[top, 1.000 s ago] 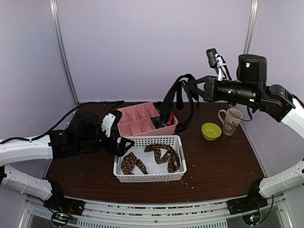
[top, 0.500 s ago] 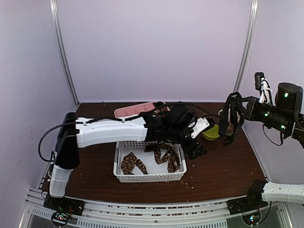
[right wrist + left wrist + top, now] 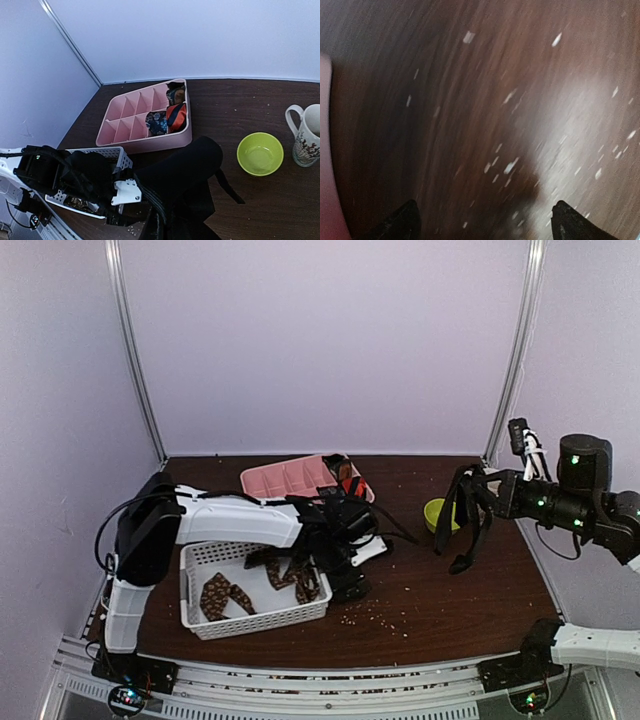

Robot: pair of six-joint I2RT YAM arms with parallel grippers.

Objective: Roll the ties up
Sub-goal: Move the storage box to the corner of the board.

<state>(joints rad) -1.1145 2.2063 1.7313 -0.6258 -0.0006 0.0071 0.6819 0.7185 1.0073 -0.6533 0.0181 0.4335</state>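
**Black tie hanging in the air, brown ties waiting in the basket**

From the top camera, the right pincer (image 3: 478, 490) is clamping the black tie (image 3: 462, 530) well above the tabletop (image 3: 450, 610). Both ends are dangling just beside the green bowl (image 3: 436, 515). The left pincer (image 3: 345, 580) is standing with its jaws apart, low over the wood at the right-hand rim of the white basket (image 3: 200, 625). The brown ties (image 3: 290, 575) are lying unrolled in that basket. Rolled ties (image 3: 343, 478) are sitting in the end cells of the pink tray (image 3: 280, 480).

The left wrist camera is showing smeared wood, pale crumbs (image 3: 509, 167) and a pink edge at the left, with nothing between the spread fingertips (image 3: 402, 222).

The right wrist camera is looking past the draped black tie at the tray, the bowl and the mug (image 3: 306, 135).

The risks seem to be these. The tie is looking loosely draped, so a quick swing could let it slide off. A trailing end could drop into the bowl or catch the mug. The left pincer is sitting so near the basket rim that it could shove the basket or snag a brown tie.
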